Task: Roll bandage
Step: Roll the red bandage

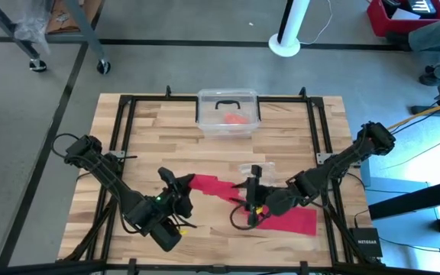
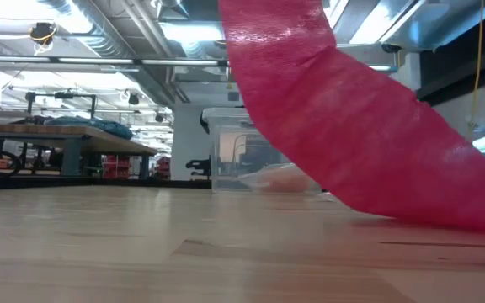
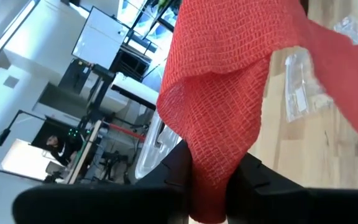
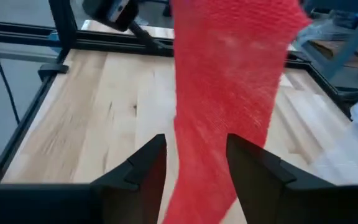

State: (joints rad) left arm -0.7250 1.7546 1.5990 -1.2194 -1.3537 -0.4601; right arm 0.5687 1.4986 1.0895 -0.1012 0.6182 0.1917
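The bandage (image 1: 224, 189) is a long bright red cloth band running from the table's middle toward the near right. Its right end (image 1: 300, 221) lies flat on the wood. My left gripper (image 1: 185, 186) is shut on its left end. My right gripper (image 1: 251, 205) is part open at its middle stretch. In the low view the bandage (image 2: 352, 126) rises from the table and leaves the picture's top. It also shows in the left wrist view (image 3: 222, 81) and in the right wrist view (image 4: 229, 81), where it runs on toward my left gripper (image 4: 114, 12). My left gripper pinches the bandage's left end (image 3: 209, 168) between its two fingers; the cloth is gathered into folds there. The band is lifted clear of the table at this end and spreads out beyond the fingers. My right gripper has the bandage's middle stretch (image 4: 197, 180) showing between its two parted fingers, not gripped. The fingers point along the band. The band is off the table here and runs on toward my left gripper; its right end lies on the wood.
A clear plastic box (image 1: 228, 99) with an orange-red lump (image 1: 237, 119) inside stands at the table's far middle. A crinkly clear plastic bag (image 1: 249, 168) lies just beyond the bandage. Black frame rails (image 1: 121, 137) run along the table's sides. Bare wood lies at the near left.
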